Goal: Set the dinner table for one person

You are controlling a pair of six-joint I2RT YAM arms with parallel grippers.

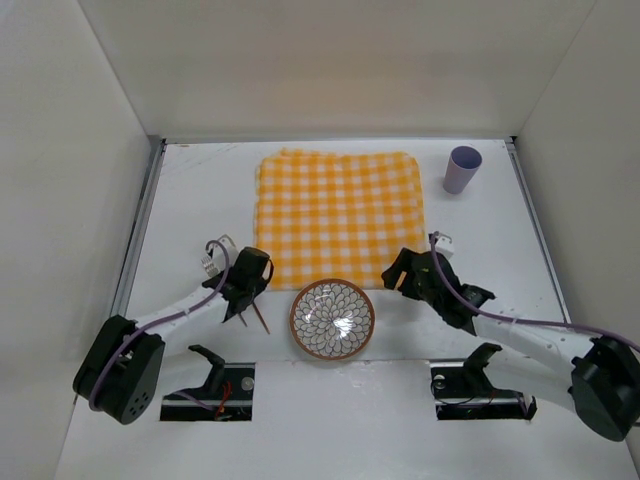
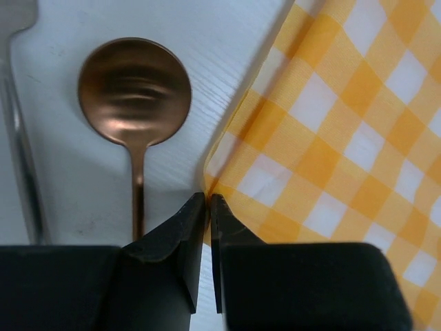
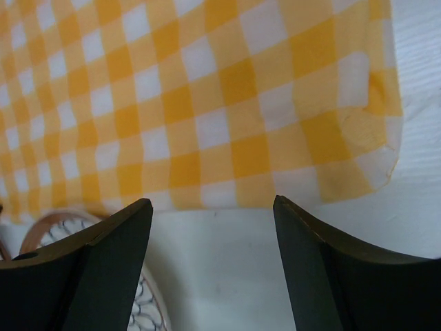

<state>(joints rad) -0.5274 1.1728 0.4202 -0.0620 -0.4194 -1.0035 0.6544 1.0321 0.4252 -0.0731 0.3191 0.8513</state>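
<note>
A yellow-and-white checkered cloth point(image 1: 340, 215) lies flat on the white dinner table point(image 1: 200, 190). My left gripper point(image 1: 250, 285) is at the cloth's near left corner; in the left wrist view its jaws point(image 2: 208, 201) are shut on that corner of the cloth point(image 2: 331, 124). A copper spoon point(image 2: 134, 89) and a silver utensil point(image 2: 21, 152) lie on the table just left of it. My right gripper point(image 1: 398, 272) is open and empty, and in the right wrist view point(image 3: 210, 207) it hangs over bare table at the cloth's near edge point(image 3: 207, 117). A patterned bowl point(image 1: 332, 319) sits between the arms.
A lilac cup point(image 1: 462, 168) stands at the far right beside the cloth. The bowl's rim shows at the lower left of the right wrist view point(image 3: 148, 307). Metal rails point(image 1: 140, 230) run along the table's sides, with white walls around.
</note>
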